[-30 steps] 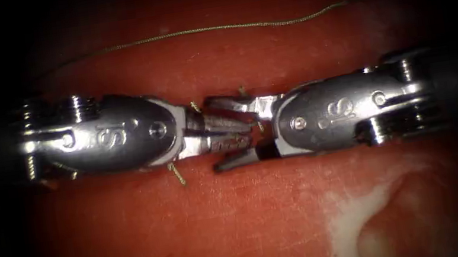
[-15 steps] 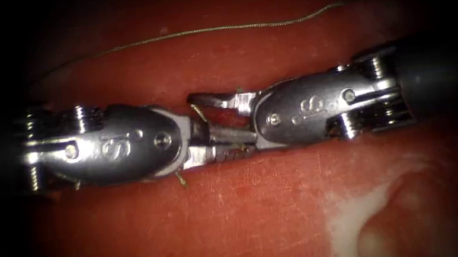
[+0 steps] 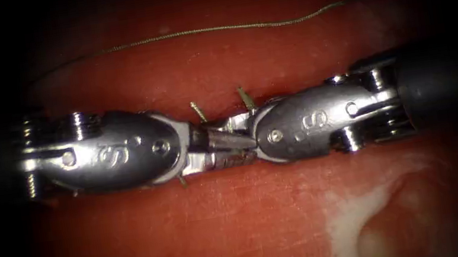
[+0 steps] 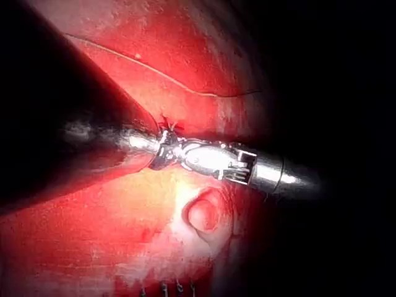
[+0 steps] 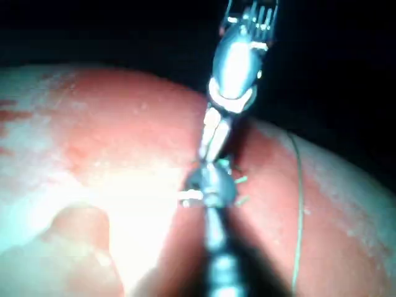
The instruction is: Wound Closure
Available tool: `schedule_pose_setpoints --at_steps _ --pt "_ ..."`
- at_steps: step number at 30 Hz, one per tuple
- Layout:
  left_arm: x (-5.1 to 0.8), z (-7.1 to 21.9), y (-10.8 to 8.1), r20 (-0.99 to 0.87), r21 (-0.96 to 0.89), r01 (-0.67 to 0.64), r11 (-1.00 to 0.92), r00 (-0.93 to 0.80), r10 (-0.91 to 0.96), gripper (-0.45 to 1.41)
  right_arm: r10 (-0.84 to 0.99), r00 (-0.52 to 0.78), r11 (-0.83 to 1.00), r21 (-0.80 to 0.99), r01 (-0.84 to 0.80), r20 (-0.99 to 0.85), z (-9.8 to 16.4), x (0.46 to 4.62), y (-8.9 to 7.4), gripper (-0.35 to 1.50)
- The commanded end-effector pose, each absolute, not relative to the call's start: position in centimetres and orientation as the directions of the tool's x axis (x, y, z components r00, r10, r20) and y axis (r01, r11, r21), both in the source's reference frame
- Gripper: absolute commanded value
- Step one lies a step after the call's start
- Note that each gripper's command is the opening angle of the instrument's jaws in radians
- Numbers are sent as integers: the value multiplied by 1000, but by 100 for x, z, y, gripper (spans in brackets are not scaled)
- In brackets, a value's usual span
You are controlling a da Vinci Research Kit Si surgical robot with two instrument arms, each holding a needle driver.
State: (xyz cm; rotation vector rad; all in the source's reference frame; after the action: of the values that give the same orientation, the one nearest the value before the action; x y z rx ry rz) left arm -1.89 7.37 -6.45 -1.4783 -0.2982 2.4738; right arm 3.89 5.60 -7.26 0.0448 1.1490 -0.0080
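Note:
Both tools lie level over the red tissue (image 3: 242, 222) and meet tip to tip in the middle of the endoscope view. The left tool (image 3: 236, 145) has its jaws shut, apparently on thread: short thread ends (image 3: 198, 112) stick out above and below it. The right tool (image 3: 230, 126) has its jaws shut right against the left tool's jaws; what they grip is hidden. Another short thread end (image 3: 245, 97) stands up beside the right tool. I cannot make out a needle. The tips also meet in the left wrist view (image 4: 167, 142) and the right wrist view (image 5: 210, 179).
A long thread (image 3: 197, 31) lies loose across the tissue behind the tools, also seen as thread (image 4: 167, 77) and thread (image 5: 299, 204). A pale patch with a rounded bump (image 3: 374, 227) sits at the front right of the tissue.
The right tool's jaws, wide open a second ago, have shut over the left tool's tip. The right tool moved left and slightly down. The left tool moved slightly down.

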Motion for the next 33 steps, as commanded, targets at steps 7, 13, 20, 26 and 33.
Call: schedule_pose_setpoints --at_steps 7,13,20,26,33 --pt "-179 -648 730 -837 -301 -86 -950 -453 307 -35 36 449 999 14 -53 -893 -730 388 558 115" --pt "-118 -661 713 -839 -277 -90 -957 -462 287 -35 69 471 997 39 -73 -879 -758 343 563 140" --pt "-52 -643 682 -826 -260 -135 -956 -482 293 -35 131 443 983 59 -172 -887 -800 269 592 140" --pt "-47 -596 667 -822 -228 -172 -958 -494 284 0 145 455 978 58 -200 -878 -796 259 592 133" --pt "-13 -529 651 -785 -316 -261 -912 -469 406 46 178 459 972 83 -219 -871 -797 260 590 132"
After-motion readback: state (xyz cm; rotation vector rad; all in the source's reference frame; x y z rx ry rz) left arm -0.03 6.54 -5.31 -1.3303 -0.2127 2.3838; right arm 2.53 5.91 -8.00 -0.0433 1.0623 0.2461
